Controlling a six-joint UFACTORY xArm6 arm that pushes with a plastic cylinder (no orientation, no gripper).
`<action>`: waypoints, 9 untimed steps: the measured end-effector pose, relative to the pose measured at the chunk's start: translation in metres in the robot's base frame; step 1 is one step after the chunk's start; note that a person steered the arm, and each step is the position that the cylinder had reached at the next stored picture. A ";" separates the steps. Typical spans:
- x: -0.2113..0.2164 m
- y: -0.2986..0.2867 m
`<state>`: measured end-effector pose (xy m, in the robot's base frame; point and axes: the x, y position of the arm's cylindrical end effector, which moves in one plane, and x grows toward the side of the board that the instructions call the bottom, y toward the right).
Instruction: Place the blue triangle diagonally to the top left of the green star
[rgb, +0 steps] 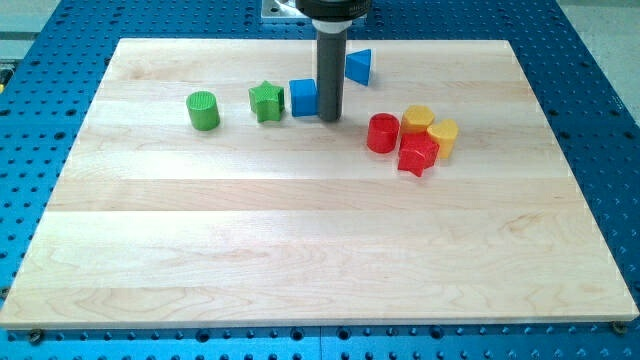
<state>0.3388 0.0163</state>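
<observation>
The blue triangle lies near the view's top, right of the rod. The green star lies left of centre near the top, with a blue cube touching or almost touching its right side. My tip rests on the board just right of the blue cube, below and left of the blue triangle. The rod's dark shaft rises between the cube and the triangle.
A green cylinder stands left of the star. At the right a red cylinder, a red star and two yellow blocks cluster together. The wooden board sits on a blue perforated table.
</observation>
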 end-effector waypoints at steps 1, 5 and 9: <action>-0.029 0.041; -0.102 -0.005; -0.083 -0.077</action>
<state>0.2557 -0.0607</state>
